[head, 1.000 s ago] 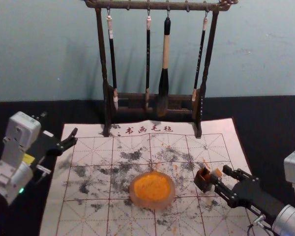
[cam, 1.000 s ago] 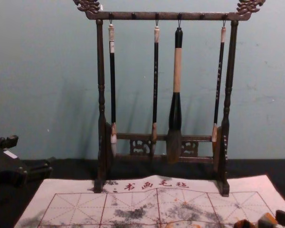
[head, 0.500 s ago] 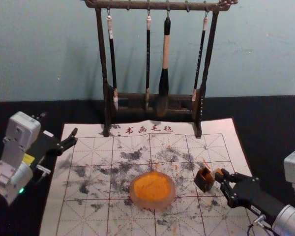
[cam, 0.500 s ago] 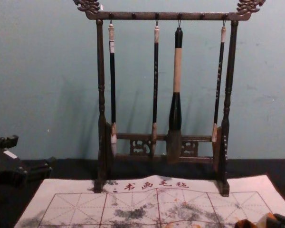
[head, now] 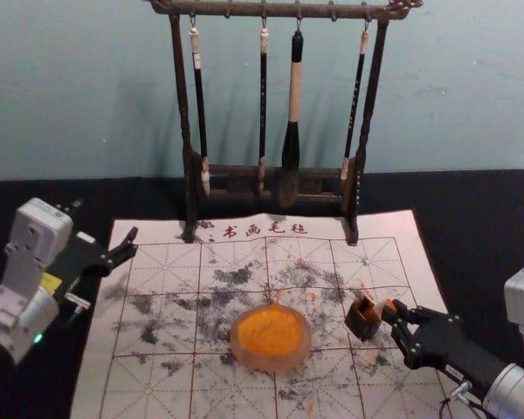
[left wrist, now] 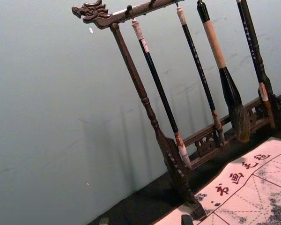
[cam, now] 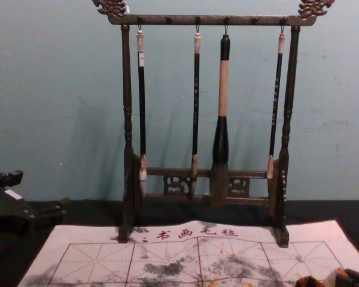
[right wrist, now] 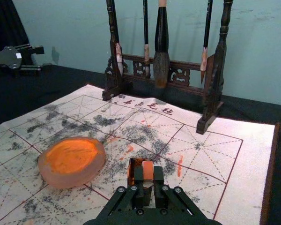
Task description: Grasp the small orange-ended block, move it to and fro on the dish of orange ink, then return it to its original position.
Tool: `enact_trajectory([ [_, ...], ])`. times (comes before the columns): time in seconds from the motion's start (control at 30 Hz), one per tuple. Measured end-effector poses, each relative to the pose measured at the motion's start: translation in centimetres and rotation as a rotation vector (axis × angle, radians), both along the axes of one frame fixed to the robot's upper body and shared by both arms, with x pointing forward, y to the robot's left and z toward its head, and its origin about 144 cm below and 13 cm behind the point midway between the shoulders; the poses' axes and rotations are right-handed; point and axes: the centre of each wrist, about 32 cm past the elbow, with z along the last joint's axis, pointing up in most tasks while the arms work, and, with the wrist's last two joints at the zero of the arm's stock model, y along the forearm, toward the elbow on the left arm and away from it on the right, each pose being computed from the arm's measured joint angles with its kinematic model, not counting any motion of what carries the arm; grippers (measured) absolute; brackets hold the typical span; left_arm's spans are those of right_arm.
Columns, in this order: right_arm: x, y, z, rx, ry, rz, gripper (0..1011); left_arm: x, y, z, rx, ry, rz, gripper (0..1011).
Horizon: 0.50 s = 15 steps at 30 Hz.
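R gripper (right wrist: pixel 148 182), jaws pinching the small orange-ended block (right wrist: pixel 147 169) just beside a brown box (head: pixel 361 321), R of the ink dish (head: pixel 302 353), might knock the box if swung L too low, w/ little gap; L gripper (head: pixel 105 219) parked far L, jaws apart.

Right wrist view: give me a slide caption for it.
Right gripper closed on the block, ink dish nearby, brush rack behind.

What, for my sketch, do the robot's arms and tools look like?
The left tool and right tool are black, two-fingered, with white labels. Silvery, cylindrical sections mark the left arm, with a green light, and right arm, with a dark cable.
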Motion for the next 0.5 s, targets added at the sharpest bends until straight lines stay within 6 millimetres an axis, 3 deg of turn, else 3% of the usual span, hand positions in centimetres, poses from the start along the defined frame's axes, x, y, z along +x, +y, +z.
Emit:
enact_trajectory([
  [0.5, 0.00, 0.00, 0.00, 0.000, 0.000, 0.000, 96, 0.00, 0.00, 0.00, 0.000, 0.000, 0.000, 1001],
])
